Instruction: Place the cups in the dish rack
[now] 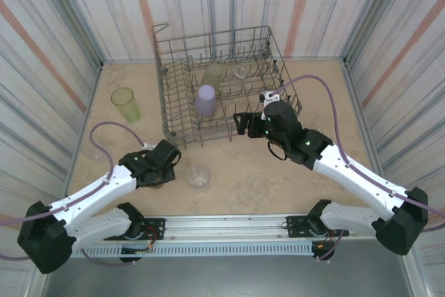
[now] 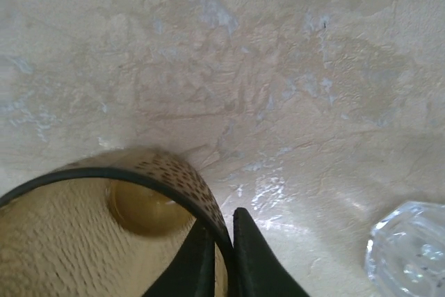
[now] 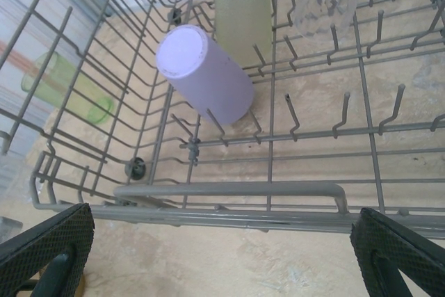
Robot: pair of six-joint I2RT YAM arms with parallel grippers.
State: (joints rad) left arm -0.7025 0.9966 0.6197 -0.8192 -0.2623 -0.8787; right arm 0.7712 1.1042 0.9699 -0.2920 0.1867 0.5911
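top: rack [image 1: 281,67] sits far centre, holding lavender cup [image 1: 205,99], green cup [image 1: 212,74] and clear cup [image 1: 240,71]. second green cup [image 1: 125,104] stands far left on the bench [image 1: 278,186], second clear cup [image 1: 198,175] near centre.
left wrist: left gripper [image 2: 224,231] is pinched tight on the amber cup [image 2: 62,241] wall.
right wrist: right gripper [image 3: 222,248] is spread wide and empty at the rack's near rail.

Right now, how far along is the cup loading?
About half done: the lavender cup, a yellow-green cup and a clear cup sit in the dish rack. In hand: the left gripper is shut on the amber cup at its rim. Left: that one, plus the second yellow-green cup and two clear cups on the table. The right gripper is open at the rack's near side, holding nothing.
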